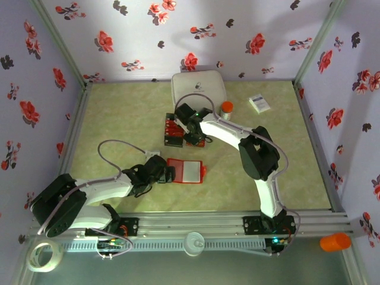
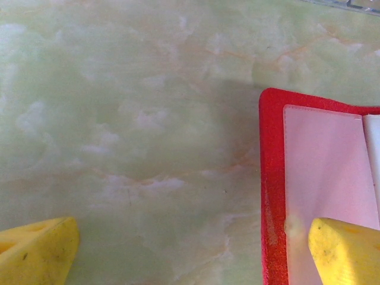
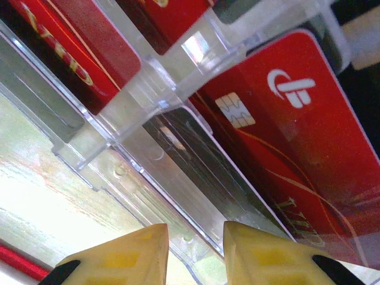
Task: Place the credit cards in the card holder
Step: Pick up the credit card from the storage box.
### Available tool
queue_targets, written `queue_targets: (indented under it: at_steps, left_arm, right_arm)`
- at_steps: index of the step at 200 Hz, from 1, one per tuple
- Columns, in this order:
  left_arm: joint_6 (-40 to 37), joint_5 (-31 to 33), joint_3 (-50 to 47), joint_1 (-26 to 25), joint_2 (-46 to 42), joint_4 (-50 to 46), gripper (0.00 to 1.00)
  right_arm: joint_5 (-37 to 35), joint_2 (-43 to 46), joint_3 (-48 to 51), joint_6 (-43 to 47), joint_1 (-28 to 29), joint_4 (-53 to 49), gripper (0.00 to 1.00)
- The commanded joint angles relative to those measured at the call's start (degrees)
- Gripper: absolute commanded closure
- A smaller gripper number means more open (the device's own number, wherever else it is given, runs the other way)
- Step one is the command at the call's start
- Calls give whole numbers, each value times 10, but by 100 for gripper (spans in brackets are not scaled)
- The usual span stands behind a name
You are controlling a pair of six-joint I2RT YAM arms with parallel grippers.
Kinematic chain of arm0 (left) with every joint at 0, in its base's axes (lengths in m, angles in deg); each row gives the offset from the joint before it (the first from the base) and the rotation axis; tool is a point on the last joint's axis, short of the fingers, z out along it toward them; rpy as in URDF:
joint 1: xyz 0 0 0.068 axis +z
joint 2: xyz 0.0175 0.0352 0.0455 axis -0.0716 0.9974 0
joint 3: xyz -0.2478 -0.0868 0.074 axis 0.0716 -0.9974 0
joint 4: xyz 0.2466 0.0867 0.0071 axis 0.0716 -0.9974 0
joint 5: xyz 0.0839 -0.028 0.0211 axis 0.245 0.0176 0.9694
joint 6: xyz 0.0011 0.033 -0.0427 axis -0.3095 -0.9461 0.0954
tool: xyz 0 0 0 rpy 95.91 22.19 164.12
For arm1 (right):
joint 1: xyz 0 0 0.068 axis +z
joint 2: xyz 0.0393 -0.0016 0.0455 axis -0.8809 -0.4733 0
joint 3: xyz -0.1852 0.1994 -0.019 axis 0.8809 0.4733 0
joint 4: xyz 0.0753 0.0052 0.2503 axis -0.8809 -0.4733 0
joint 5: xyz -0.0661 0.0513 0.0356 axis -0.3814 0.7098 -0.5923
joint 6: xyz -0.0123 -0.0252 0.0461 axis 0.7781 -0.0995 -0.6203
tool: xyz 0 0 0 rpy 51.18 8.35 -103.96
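Pinch 1 credit card (image 3: 285, 136), not the tray (image 3: 160, 71).
Your right hand (image 3: 196, 255) sits narrow at the tray edge, grip unclear; left hand (image 2: 193, 246) open over the card holder (image 2: 326, 178).

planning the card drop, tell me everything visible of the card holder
The card holder lies flat on the green marbled table, pale side up. It is a red rectangle with rounded corners, its red border framing a translucent, plastic-looking pocket; a seam marks off a whiter section. The left fingers, wide open, straddle its edge: one over the pocket, the other over bare table; contact cannot be told.
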Motion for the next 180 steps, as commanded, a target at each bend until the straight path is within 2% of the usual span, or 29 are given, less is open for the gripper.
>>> queue_targets:
  at_steps: [1, 28, 66, 79, 100, 142, 162, 180]
  left_arm:
    - [-6, 0, -12, 6, 5, 0, 0]
    - [-5, -1, -13, 6, 4, 1, 0]
    - [-3, -2, -14, 6, 3, 2, 0]
    - [-2, -3, -13, 6, 3, 2, 0]
    - [-1, -2, -13, 6, 2, 2, 0]
    - [-2, -3, -13, 6, 2, 2, 0]
    - [-2, -3, -11, 6, 2, 2, 0]
    - [-2, -3, -10, 6, 3, 0, 0]
  right_arm:
    - [-2, -17, -14, 14, 4, -7, 73]
    - [3, -12, -9, 23, 4, -6, 80]
    - [9, -4, 1, 35, 5, -1, 85]
    - [11, -3, 6, 41, 6, 2, 83]
    - [4, -4, 11, 48, 5, 7, 73]
    - [-10, -14, 8, 52, 6, 6, 72]
    - [-10, -12, 9, 55, 6, 6, 75]
    - [-4, -6, 12, 62, 5, 8, 86]
